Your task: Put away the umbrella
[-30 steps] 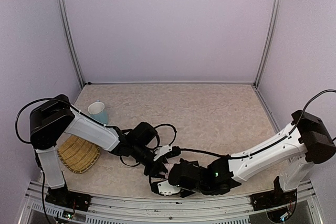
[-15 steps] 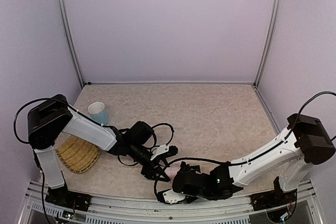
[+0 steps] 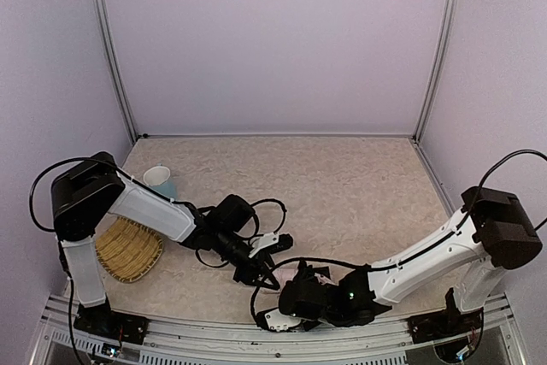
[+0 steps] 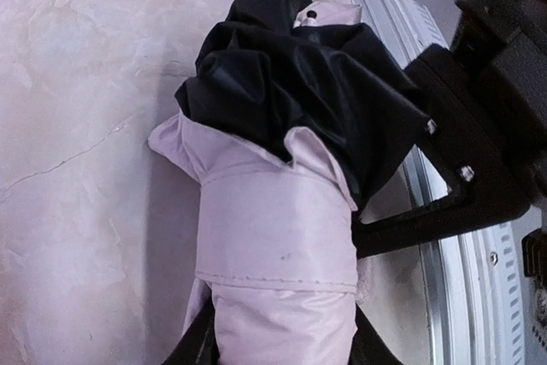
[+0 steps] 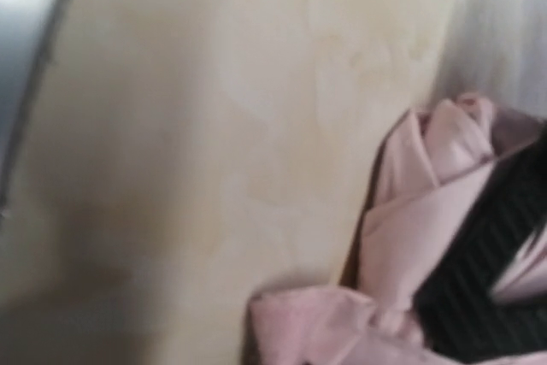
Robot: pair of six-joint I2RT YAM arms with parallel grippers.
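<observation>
Clamps the umbrella (image 4: 273, 237) in left gripper (image 4: 282, 350); cannot tell about right gripper (image 3: 289, 301). May snag loose folds on the rail (image 4: 466, 297) just beside.

Both arms reached to the near edge of the counter (image 3: 359, 177). The left hand (image 3: 259, 274) and right hand (image 3: 292, 290) met there, with a bit of pink umbrella (image 3: 299, 274) showing between them. A woven basket (image 3: 128, 250) lay at left, with a pale blue cup (image 3: 161, 182) just behind it.
</observation>
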